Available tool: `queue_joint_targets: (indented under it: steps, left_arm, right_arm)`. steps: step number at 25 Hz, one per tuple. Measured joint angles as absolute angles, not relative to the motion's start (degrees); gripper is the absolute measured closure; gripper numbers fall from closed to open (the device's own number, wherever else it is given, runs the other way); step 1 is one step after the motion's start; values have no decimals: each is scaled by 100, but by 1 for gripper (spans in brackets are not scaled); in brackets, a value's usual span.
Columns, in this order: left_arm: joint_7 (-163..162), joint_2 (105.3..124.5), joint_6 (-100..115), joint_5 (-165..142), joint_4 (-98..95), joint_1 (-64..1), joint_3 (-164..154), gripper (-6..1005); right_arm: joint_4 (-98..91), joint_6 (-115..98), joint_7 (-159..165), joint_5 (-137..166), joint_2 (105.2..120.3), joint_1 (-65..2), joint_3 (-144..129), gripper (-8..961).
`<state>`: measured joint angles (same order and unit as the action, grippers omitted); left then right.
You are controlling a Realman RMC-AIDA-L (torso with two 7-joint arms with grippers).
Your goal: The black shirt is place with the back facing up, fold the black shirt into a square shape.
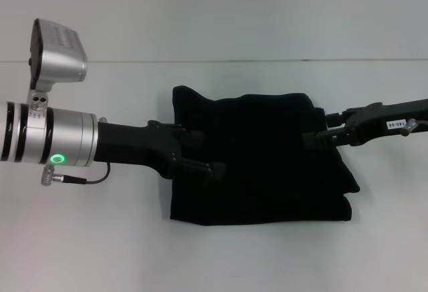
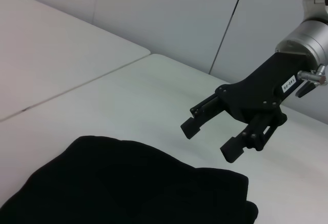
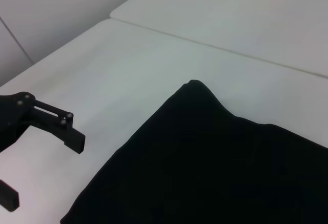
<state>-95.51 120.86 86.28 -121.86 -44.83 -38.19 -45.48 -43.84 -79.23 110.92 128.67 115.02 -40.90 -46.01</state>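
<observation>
The black shirt lay near the middle of the white worktop, already folded into a roughly square bundle with only plain black cloth showing. Its near edge was thick with stacked layers, and its right edge bulged outward toward the near corner.

We held the left tool at the bundle's left edge, well above the cloth. In the right wrist view its fingers stood apart with nothing between them. We held the right tool at the right edge. The left wrist view showed it above the cloth, jaws wide and empty.

We judged the folding nearly complete, with both tools open, empty and still above the cloth. To do it well:

1. Keep each tool clear of the cloth when drawing it outward, so that no fingertip drags a layer.
2. If the right bulge is to be corrected, press it inward from the side rather than pinching the top layer.
3. Keep both sides level to hold the outline square.

The worktop was bare on every side of the bundle. The far seam in the surface lay well apart from it. Each arm therefore had open room to retreat toward its own side.
</observation>
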Motion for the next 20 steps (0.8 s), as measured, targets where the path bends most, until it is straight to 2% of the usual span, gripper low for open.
queue_joint_targets:
  steps: [20]
  left_arm:
    - [-9563, 12103, 8631, -12169, -4455, -3818, -4550, 80]
  right_arm:
    - [-4373, -7755, 11056, 12862, 11509, -4102, -4597, 38]
